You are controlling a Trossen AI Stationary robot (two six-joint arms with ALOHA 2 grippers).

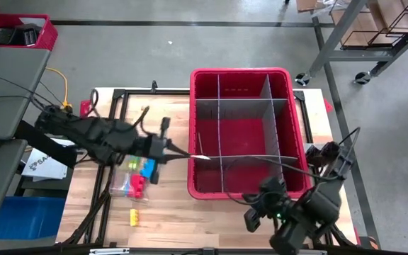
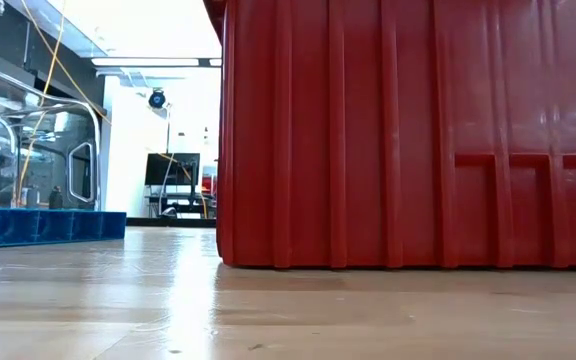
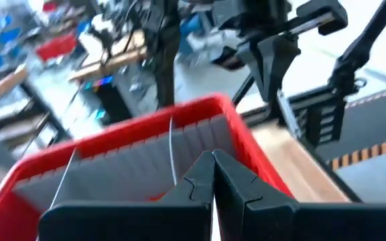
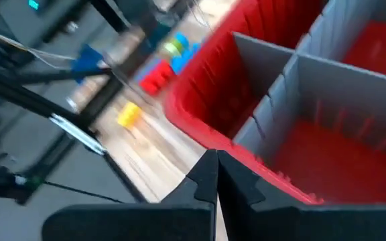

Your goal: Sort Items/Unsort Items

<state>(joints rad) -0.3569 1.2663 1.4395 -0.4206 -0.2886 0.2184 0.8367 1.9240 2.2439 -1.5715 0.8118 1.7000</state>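
Over the bin's [image 1: 297,127] wall, left gripper's [image 1: 198,156] fingers are shut on nothing; right gripper [image 4: 214,175] closed.

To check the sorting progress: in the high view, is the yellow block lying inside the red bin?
No, the yellow block lies on the wooden table, outside the red bin.

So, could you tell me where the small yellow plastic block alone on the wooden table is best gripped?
Grip the small yellow plastic block across its two long sides, coming straight down from above: it lies flat and alone, with bare wooden table all around it.
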